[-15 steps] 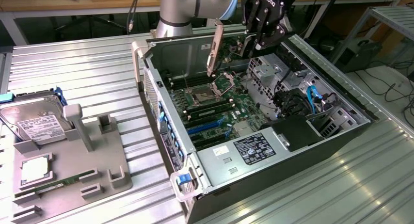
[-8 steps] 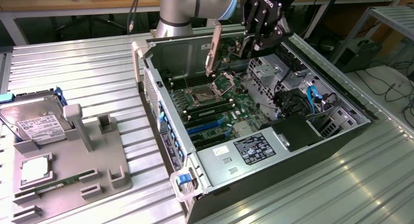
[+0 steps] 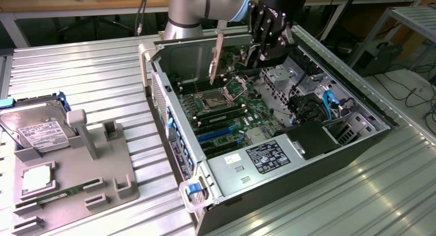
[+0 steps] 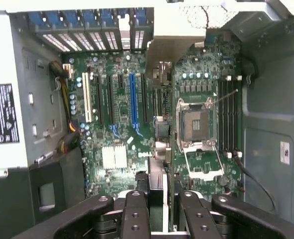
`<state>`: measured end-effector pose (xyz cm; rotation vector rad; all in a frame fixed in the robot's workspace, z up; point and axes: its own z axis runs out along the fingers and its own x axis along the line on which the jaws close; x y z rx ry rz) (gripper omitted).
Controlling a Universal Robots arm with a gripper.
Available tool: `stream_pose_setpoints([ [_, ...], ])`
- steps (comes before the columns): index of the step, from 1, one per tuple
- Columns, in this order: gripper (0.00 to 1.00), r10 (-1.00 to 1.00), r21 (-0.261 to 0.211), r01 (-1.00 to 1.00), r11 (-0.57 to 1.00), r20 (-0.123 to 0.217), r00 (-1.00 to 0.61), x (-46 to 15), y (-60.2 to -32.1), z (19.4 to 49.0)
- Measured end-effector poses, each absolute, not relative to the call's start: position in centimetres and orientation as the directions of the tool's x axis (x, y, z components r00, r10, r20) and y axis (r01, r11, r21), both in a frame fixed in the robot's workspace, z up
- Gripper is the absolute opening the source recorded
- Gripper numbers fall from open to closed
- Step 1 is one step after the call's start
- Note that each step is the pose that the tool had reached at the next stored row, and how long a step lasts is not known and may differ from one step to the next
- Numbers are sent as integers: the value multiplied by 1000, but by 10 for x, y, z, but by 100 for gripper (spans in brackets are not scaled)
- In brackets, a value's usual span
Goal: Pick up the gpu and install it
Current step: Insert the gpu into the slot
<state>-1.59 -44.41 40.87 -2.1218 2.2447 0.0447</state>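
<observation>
The gripper [image 3: 267,44] is clenched on the gpu [image 4: 164,129], holding it edge-on over the motherboard [image 4: 117,129]. If it comes down out of line with the blue slot [image 4: 133,99], its edge could strike the CPU socket [image 4: 197,122].

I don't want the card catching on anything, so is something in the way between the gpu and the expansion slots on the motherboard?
Nothing visible does. The gripper holds the gpu upright over the motherboard, and the expansion slots lie bare, no card in them. The cable bundle runs beside the slots, not across them.
</observation>
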Motion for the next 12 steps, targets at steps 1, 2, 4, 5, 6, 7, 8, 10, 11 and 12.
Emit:
stream_pose_setpoints([
  [1,28,-997,-15,-998,57,-58,-56,-18,-444,407],
  [2,28,-997,-15,-998,56,-58,-55,-19,-444,405],
  [4,28,-997,-14,-999,53,-58,-52,-19,-445,401],
  [5,28,-997,-14,-999,46,-58,-45,-19,-447,398],
  [6,28,-998,-14,-999,41,-58,-40,-19,-449,396],
  [7,28,-998,-14,-999,36,-58,-35,-20,-450,394],
  [8,28,-998,-14,-999,29,-59,-29,-20,-451,392],
  [10,28,-998,-14,-1000,14,-60,-14,-22,-451,388],
  [11,28,-998,-14,-1000,7,-60,-6,-23,-451,387],
  [12,28,-998,-14,-1000,-4,-60,5,-23,-451,385],
])
